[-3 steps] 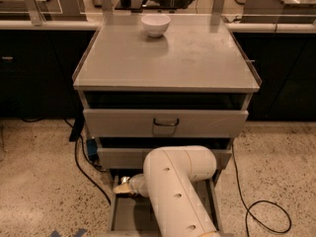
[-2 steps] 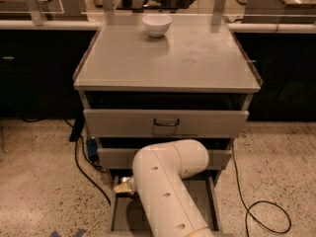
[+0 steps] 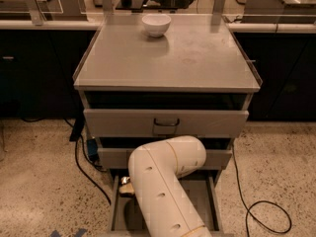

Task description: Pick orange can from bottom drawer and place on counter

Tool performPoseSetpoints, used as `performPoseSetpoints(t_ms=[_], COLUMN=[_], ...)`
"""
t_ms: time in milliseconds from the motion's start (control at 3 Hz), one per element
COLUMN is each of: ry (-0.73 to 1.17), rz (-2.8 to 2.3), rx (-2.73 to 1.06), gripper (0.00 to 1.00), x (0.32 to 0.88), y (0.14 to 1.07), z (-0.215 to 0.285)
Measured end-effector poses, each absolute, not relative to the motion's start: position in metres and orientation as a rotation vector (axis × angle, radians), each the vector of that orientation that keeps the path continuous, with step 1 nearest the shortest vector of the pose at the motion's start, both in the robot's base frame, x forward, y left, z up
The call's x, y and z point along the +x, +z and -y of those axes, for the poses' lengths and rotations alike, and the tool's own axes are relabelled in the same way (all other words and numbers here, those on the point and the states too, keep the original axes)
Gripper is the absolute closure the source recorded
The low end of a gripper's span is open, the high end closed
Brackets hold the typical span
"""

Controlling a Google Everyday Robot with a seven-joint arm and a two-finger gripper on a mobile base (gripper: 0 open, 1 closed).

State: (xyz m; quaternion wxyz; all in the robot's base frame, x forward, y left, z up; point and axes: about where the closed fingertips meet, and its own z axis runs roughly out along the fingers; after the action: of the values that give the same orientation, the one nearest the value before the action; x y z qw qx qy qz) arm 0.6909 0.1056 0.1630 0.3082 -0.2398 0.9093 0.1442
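The bottom drawer (image 3: 213, 201) is pulled out at the foot of the grey cabinet. My white arm (image 3: 165, 181) reaches down into it and covers most of its floor. At the arm's left edge, inside the drawer, a small gold-orange piece shows, which looks like part of my gripper (image 3: 125, 186). The gripper is down in the drawer at that spot, partly hidden behind the arm. The counter (image 3: 168, 58) is the flat grey top of the cabinet, above and behind the arm.
A white bowl (image 3: 156, 24) stands at the back of the counter. Two handled drawers (image 3: 165, 123) sit above the open one. Black cables (image 3: 261, 216) trail over the speckled floor on both sides. Dark-fronted counters flank the cabinet.
The arm's bulky upper link has shifted a little to the left over the open drawer. The gold-orange spot at its left edge stays about where it was.
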Motion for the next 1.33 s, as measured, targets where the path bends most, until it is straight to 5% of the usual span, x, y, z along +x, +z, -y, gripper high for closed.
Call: performPoseSetpoints(t_ms=[667, 1333], ry=[0.335, 0.336], rz=[-2.529, -2.537], rx=[-0.685, -0.688], gripper=[0.0, 0.43], x=[0.687, 0.687], y=[0.117, 0.115], z=[-0.108, -0.109])
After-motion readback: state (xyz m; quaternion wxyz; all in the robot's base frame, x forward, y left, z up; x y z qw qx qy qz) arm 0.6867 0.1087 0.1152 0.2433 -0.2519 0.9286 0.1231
